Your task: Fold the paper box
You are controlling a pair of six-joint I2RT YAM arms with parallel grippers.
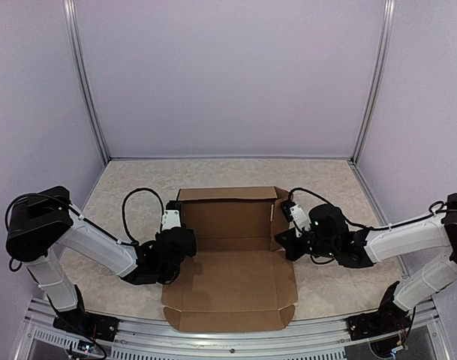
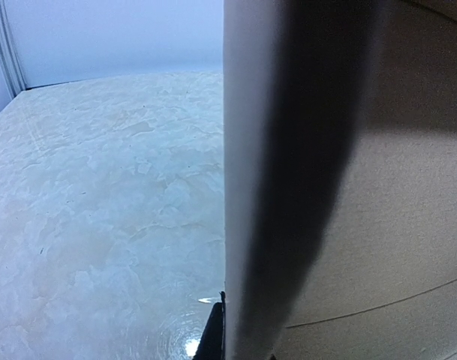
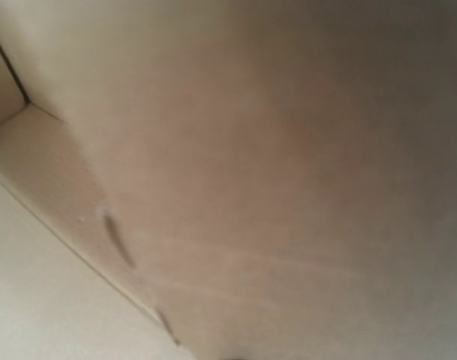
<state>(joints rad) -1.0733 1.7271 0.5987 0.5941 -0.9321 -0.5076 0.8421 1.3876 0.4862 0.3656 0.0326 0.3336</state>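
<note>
1. Two arms work at once, one on each side of the paper box, which sits mid-table between them, its near edge close to the arm bases.
2. Left side: the left gripper is against the box's left edge, where the raised rear part begins. Its jaws are together. In the left wrist view a cardboard edge runs straight up the middle, with bare table to its left and one dark fingertip just beside it. I cannot tell whether cardboard is pinched or only pushed.
3. Centre, done: the rear panel stands up from the base crease, and a side flap at its right end looks raised too.
4. Centre, not done: the near half of the sheet lies flat on the table, with its front flaps and corner tabs unfolded. No lid is closed and I see no tab tucked.
5. Right side: the right gripper is at the box's right edge, by the raised side flap. Its jaws are closed. The right wrist view is filled with blurred cardboard, too close to show any contact.
6. Judgement: under halfway. The side walls, front wall and closing are left.
</note>
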